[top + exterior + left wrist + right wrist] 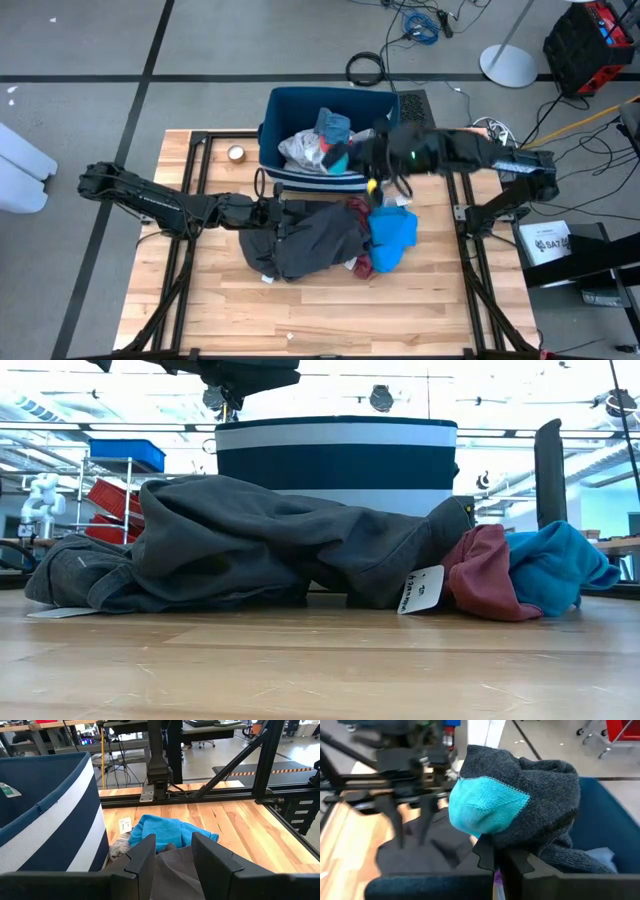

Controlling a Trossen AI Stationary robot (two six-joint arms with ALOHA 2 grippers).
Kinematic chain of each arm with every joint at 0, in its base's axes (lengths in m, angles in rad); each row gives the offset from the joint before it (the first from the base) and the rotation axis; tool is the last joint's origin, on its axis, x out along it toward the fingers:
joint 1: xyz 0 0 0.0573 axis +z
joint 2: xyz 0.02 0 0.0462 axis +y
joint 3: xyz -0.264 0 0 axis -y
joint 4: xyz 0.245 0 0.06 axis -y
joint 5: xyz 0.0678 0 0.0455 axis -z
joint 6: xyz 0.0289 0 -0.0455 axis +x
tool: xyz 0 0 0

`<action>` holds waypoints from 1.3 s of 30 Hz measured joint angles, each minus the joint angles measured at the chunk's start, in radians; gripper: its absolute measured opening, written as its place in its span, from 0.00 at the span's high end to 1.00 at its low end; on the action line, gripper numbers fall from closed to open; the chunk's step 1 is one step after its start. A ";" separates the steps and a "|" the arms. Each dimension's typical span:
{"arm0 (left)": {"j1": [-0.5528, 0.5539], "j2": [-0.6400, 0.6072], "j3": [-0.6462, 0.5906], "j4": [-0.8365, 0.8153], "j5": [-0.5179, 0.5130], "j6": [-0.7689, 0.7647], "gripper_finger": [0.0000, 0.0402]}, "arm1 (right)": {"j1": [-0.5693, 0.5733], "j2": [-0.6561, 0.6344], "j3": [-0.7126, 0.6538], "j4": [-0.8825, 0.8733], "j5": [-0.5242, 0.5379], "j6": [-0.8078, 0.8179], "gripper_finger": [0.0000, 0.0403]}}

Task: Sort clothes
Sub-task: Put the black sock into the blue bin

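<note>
While a grey-and-teal sock [520, 795] is clenched by the right gripper [495, 857] over the bin [290, 105] for dropping | left gripper [172, 852] is held released over dark grey garment [310, 240].

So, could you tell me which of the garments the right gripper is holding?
The dark grey sock with a turquoise heel, clamped in the right gripper over the bin; the other clothes lie loose.

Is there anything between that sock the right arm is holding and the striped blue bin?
Nothing visible. The right tool is shut on a dark grey sock with a turquoise heel, hanging at the bin's front edge. The open bin below holds only other clothes. The left tool is open over the dark grey garment.
</note>
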 joint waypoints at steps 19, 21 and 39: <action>0.000 0.000 0.000 -0.002 0.000 0.000 0.66 | -0.464 0.097 0.000 -0.067 -0.133 0.038 0.98; 0.000 0.000 0.000 -0.002 0.000 0.000 0.66 | -0.484 0.109 0.000 -0.098 -0.133 0.048 0.96; 0.000 0.000 0.000 -0.002 0.000 0.001 0.66 | -0.519 0.124 0.000 -0.144 -0.133 0.105 0.82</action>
